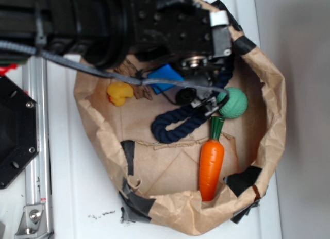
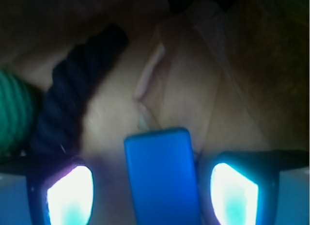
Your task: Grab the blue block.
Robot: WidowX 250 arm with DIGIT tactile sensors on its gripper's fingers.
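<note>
Now, wrist view | fingers (image 2: 70, 193) spread wide, gripping nothing | blue block (image 2: 162, 176) lower centre between them, apart from both | navy rope (image 2: 72, 99) upper left | exterior: block (image 1: 166, 77) upper centre of paper bag (image 1: 268, 141)

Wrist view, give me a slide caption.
Open gripper straddles the blue block, navy rope at left.

White tabletop under even light

A white table (image 1: 77, 198) spans the view; a silver aluminium rail (image 1: 37, 161) runs along nine o'clock, small dark specks (image 1: 101, 215) at seven.
</note>
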